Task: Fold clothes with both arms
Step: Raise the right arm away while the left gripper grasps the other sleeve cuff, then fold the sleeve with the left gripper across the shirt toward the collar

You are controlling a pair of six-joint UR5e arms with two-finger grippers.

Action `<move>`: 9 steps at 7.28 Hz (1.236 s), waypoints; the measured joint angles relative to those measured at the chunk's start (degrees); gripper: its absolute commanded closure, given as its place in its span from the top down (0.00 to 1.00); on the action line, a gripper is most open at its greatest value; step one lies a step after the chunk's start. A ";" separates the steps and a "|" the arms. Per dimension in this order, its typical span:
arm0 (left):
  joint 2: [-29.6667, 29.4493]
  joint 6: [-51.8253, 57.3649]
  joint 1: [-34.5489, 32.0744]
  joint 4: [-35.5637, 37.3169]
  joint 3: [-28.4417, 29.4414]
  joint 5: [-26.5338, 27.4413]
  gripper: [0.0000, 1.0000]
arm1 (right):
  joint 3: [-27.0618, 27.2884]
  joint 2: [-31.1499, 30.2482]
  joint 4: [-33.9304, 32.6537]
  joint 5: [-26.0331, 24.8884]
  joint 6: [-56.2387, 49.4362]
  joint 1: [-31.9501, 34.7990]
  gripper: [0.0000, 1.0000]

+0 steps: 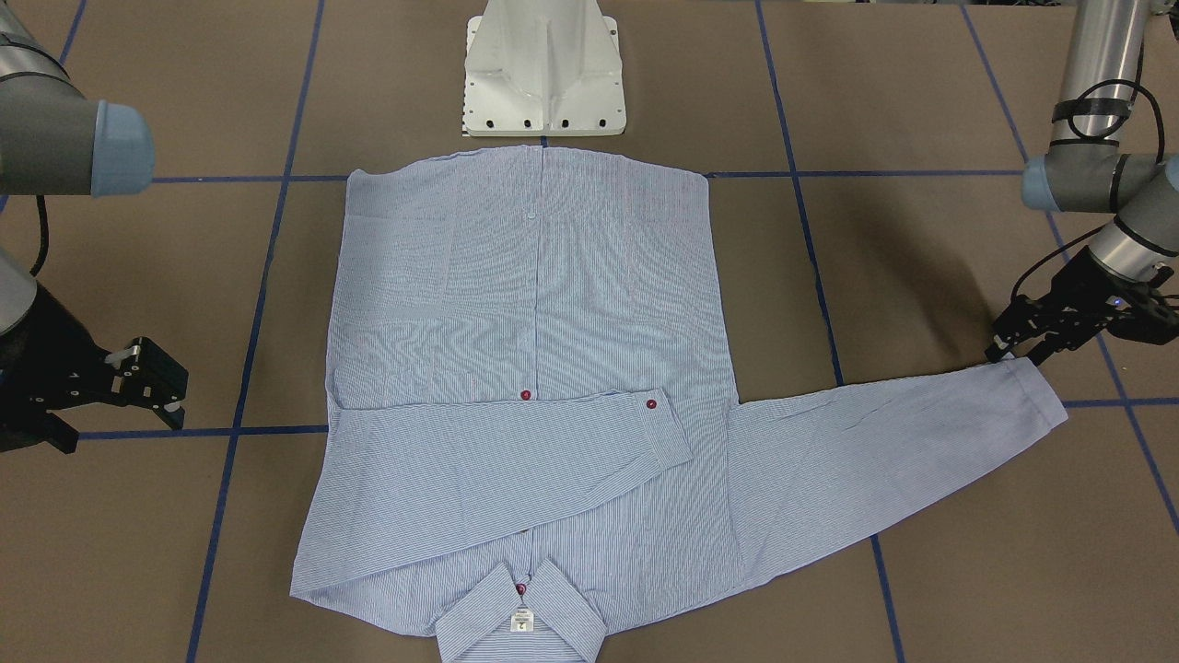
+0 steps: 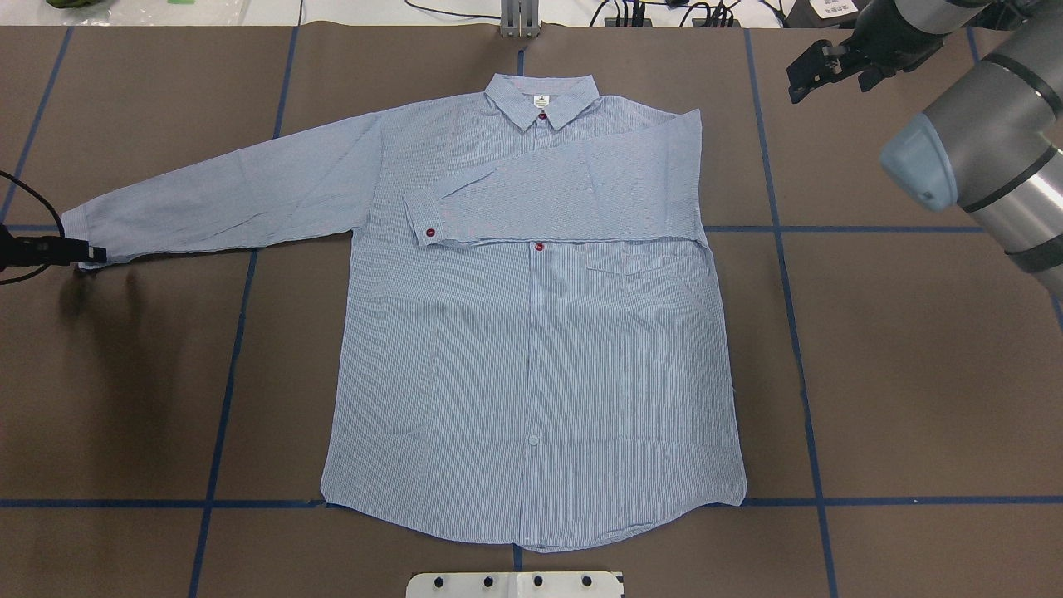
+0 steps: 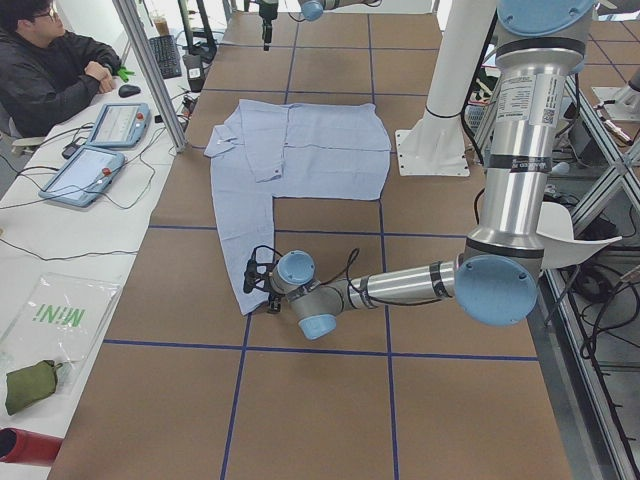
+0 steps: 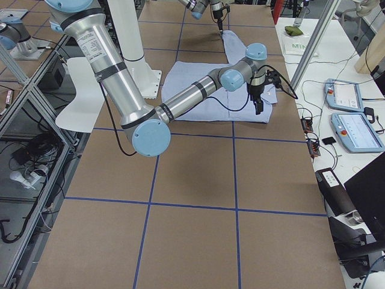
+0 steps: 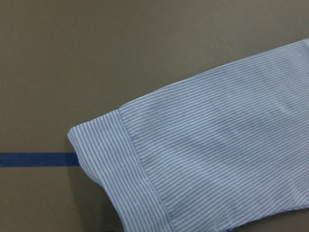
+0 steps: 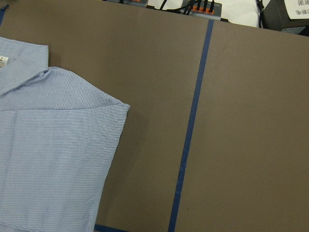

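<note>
Robotics lab, shown by tape-gridded table (image 2: 913, 374) and teach pendants (image 4: 359, 131) alongside.

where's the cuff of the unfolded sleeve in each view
Exterior front-facing: cuff far right, mid-height.
Overhead exterior: cuff far left.
Exterior left: cuff lower centre-left.
Exterior right: cuff top centre.
Left wrist: cuff lower left.
Right wrist: not in it.
Landmark: the left tool beside it.

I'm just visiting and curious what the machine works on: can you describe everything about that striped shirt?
The light blue-and-white fine-striped long-sleeved cloth shirt lies flat, front up and buttoned, on the brown table, collar with its white label away from the robot. The folded sleeve crosses the chest, red cuff button showing; the outstretched sleeve reaches sideways, its cuff at the black left hand.
</note>
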 measured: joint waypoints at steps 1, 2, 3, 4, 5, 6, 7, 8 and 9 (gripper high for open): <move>0.06 0.07 -0.05 -0.01 -0.13 -0.27 0.00 | 0.25 0.00 -0.02 0.00 0.11 -0.01 1.00; 0.14 0.32 -0.17 -0.05 -0.42 -0.51 0.00 | 0.36 0.02 0.00 0.00 0.30 -0.05 1.00; 0.19 0.57 -0.36 0.00 -1.27 -0.99 0.00 | 0.43 0.04 0.01 0.00 0.46 -0.08 1.00; 0.20 0.71 -0.59 0.23 -3.10 -2.09 0.00 | 0.47 0.05 0.02 0.00 0.60 -0.08 1.00; 0.12 0.74 -0.83 0.55 -5.83 -3.18 0.00 | 0.50 0.05 0.02 0.00 0.74 -0.08 1.00; -0.19 0.74 -1.37 0.92 -8.92 -3.76 0.00 | 0.59 0.04 0.02 0.00 0.85 -0.09 1.00; -0.89 0.70 -1.98 1.77 -11.86 -4.03 0.00 | 0.71 0.01 0.02 0.00 0.93 -0.09 1.00; -2.60 0.53 -2.28 4.46 -15.01 -4.16 0.00 | 0.81 -0.02 0.02 0.00 0.96 -0.09 1.00; -6.06 0.22 -2.35 10.42 -18.47 -4.21 0.00 | 0.87 -0.03 0.02 0.00 0.97 -0.09 1.00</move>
